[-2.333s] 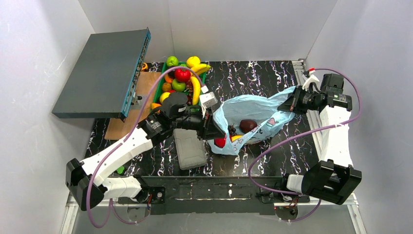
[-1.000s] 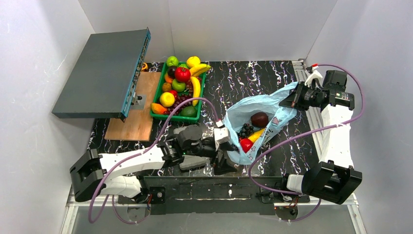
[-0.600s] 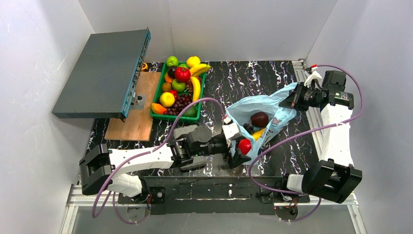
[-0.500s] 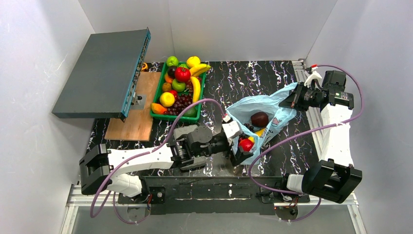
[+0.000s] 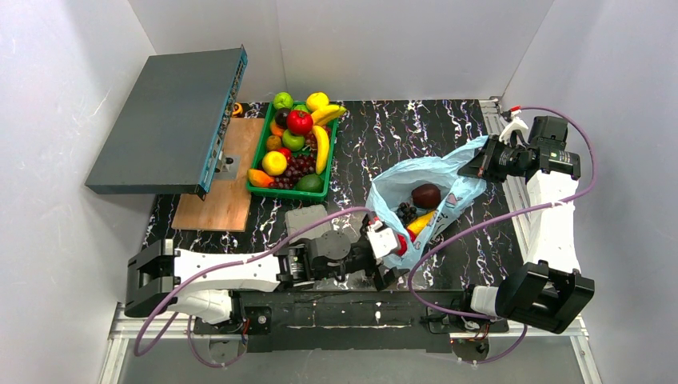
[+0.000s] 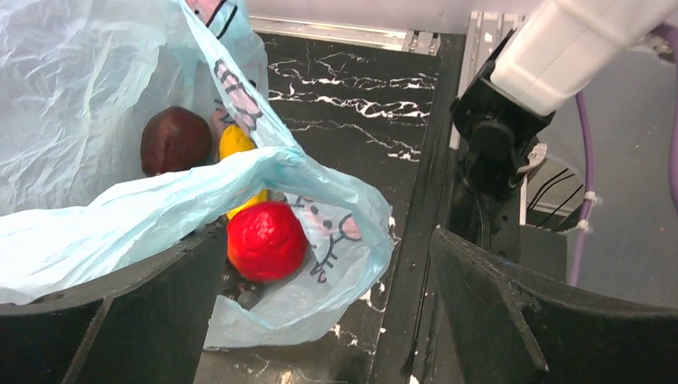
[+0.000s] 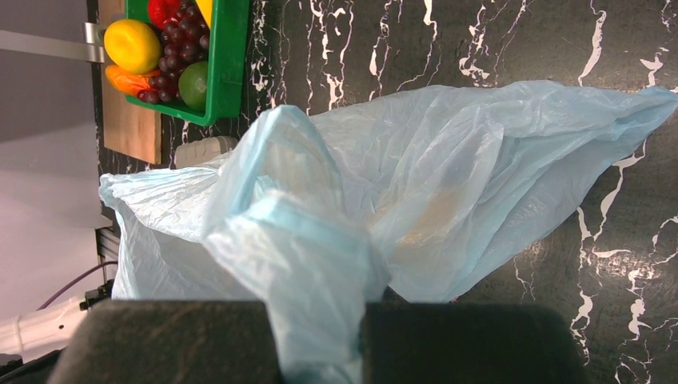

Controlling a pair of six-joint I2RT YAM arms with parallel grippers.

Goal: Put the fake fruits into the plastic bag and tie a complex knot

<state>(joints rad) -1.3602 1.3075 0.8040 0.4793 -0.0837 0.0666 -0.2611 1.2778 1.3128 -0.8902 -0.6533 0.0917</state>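
Note:
The light-blue plastic bag (image 5: 448,172) lies open on the right of the table. My right gripper (image 5: 482,164) is shut on its far handle (image 7: 320,264) and holds the mouth up. Inside lie a maroon plum (image 5: 426,195), grapes (image 5: 406,212), a yellow fruit (image 5: 421,222) and a red apple (image 6: 265,240). My left gripper (image 5: 396,258) stands open at the bag's near corner, and the bag's edge (image 6: 320,288) lies between its fingers (image 6: 120,320). More fake fruits fill the green tray (image 5: 320,194). No knot is in view.
A grey ribbed case (image 5: 308,220) lies just behind my left arm. A large dark panel (image 5: 168,120) leans at the back left over a wooden board (image 5: 232,172). The right arm's base (image 6: 496,144) stands at the table's front edge, to the right of the bag's near corner.
My left gripper has swung from the bag's left rim down and toward me, to the bag's near corner. The right gripper raised the handle slightly, then held still.

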